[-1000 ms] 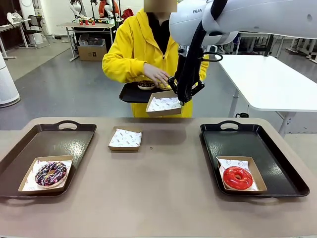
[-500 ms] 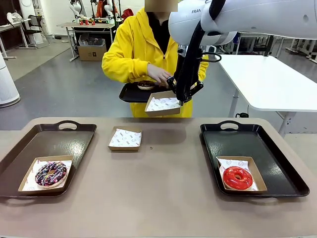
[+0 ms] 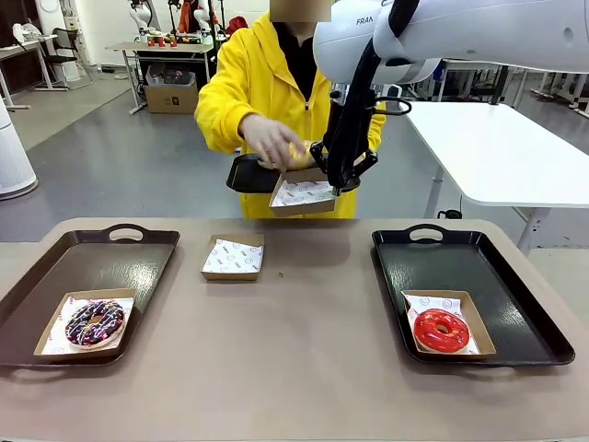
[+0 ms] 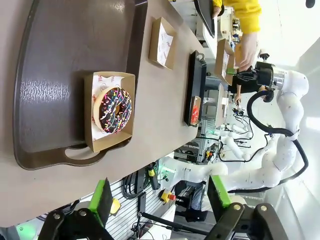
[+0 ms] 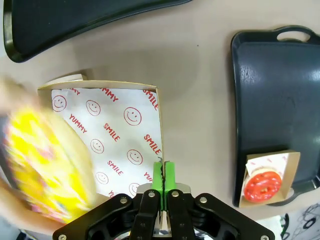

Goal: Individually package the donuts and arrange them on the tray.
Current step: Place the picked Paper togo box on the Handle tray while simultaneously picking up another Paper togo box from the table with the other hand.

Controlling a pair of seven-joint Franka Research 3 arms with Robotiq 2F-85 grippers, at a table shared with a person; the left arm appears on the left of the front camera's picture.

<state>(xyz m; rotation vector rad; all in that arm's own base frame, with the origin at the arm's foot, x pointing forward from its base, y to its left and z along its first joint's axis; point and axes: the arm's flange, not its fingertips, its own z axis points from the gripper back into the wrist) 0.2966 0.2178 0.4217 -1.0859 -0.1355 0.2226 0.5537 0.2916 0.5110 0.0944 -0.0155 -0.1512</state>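
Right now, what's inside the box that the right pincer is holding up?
Smiley-printed paper lines the box. A person's hand holds a blurred yellow donut over one side, hiding the paper beneath; whether it touches I can't tell.

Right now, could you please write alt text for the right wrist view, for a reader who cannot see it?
The right tool, shut, pinches the rim of an open paper-lined box above the table. A blurred yellow donut overlaps the box's left side. Farther off, a red donut lies boxed on a dark tray.
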